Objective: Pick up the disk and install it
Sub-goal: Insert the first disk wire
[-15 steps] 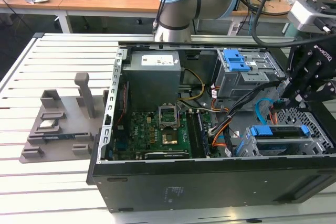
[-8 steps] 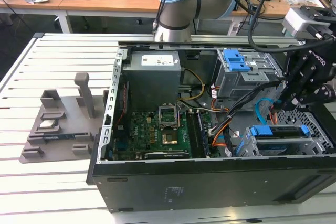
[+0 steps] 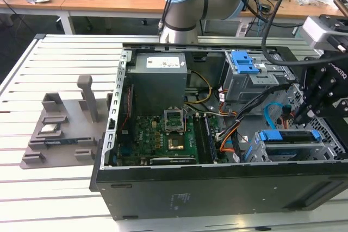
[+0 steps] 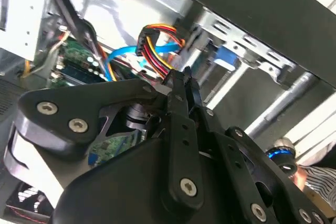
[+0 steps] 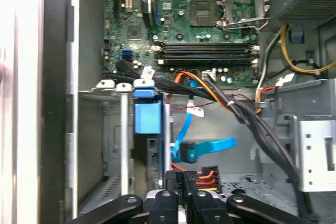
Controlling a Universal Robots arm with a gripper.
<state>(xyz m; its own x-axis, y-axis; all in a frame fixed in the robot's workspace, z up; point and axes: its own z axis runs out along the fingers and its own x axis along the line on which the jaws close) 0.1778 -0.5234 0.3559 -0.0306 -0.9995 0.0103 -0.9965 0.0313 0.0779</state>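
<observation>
The disk (image 3: 293, 136) stands on edge in a grey metal bay at the near right corner of the open computer case (image 3: 217, 188), its blue carrier framing it. In the first wrist view the carrier's blue tab (image 5: 147, 118) sits at the bay's mouth, and the disk's thin edge runs back from it. My gripper (image 3: 298, 119) hangs inside the case just above and beside the disk. Its black fingers are shut with nothing between them in both wrist views (image 5: 181, 178) (image 4: 181, 77). The fingertips are close to the disk's edge; I cannot tell whether they touch it.
A blue data cable (image 5: 205, 148) and a plug with red, orange and yellow wires (image 5: 202, 176) lie right by the fingertips. A second grey cage with a blue latch (image 3: 244, 61), the power supply (image 3: 160, 82) and the motherboard (image 3: 163, 134) sit further in. A grey fixture (image 3: 60, 129) stands on the slatted table.
</observation>
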